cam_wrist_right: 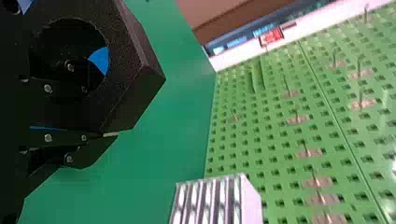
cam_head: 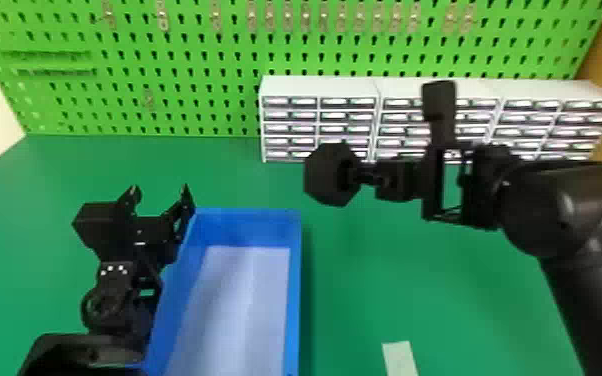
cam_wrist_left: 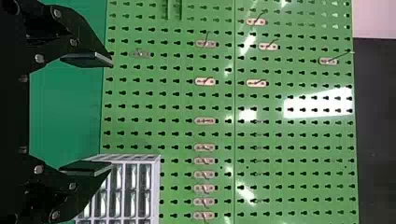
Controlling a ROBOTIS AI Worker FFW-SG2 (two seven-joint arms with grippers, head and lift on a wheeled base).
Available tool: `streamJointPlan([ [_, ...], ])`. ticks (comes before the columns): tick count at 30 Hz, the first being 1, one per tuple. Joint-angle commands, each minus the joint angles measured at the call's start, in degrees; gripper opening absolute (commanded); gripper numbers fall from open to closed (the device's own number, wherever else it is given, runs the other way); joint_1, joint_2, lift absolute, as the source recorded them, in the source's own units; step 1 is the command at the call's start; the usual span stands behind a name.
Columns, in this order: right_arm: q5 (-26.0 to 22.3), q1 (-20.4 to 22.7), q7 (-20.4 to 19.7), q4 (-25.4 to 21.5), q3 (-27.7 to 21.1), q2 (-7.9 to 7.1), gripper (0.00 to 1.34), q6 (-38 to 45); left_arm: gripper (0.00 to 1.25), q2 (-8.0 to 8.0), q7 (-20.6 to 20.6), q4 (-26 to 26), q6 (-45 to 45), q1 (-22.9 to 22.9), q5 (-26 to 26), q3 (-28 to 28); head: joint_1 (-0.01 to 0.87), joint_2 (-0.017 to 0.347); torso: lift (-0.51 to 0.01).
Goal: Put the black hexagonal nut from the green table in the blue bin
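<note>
Your right gripper (cam_head: 361,175) clamps the black hexagonal nut (cam_head: 329,175) above the bench (cam_head: 365,280), near the far right corner of the blue bin (cam_head: 250,226); your left gripper (cam_head: 160,192) stands open.

Open from above into bin (cam_head: 293,280). Obstructed along bin's left wall by left gripper (cam_head: 160,188), spread open there. Passable over table (cam_head: 350,300) between bin and right arm (cam_head: 560,220), crossing only flat slip (cam_head: 400,359). Crowded near bin's far right corner by raised nut (cam_head: 331,175). Closed off at back by drawers (cam_head: 320,89) and pegboard (cam_head: 190,60).
</note>
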Motion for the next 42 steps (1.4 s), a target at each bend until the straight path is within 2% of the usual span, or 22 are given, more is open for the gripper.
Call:
streamJointPlan([
  [1,-1.7,-1.2,0.0,1.1,4.2,-0.49,0.10,-0.6,0.78,0.00,0.0,0.0,0.0,0.1,0.0,0.0,0.657,0.057,-0.095],
  [20,-8.6,-3.3,-1.6,4.2,15.1,-0.57,0.10,-3.1,0.78,0.00,0.0,0.0,0.0,0.2,0.1,0.1,0.657,0.057,-0.095],
  [27,-12.2,-4.4,-3.1,5.5,20.1,-1.28,0.10,-3.9,0.78,0.00,0.0,0.0,0.0,0.2,0.1,0.2,0.657,0.057,-0.095],
  [36,-15.3,-5.2,-4.3,6.5,24.7,-1.54,0.10,-5.0,0.78,0.00,0.0,0.0,0.0,0.2,0.1,0.3,0.657,0.057,-0.095],
  [42,-16.1,-5.4,-4.5,6.7,25.9,-1.63,0.10,-5.2,0.78,0.00,0.0,0.0,0.0,0.2,0.1,0.2,0.657,0.057,-0.095],
])
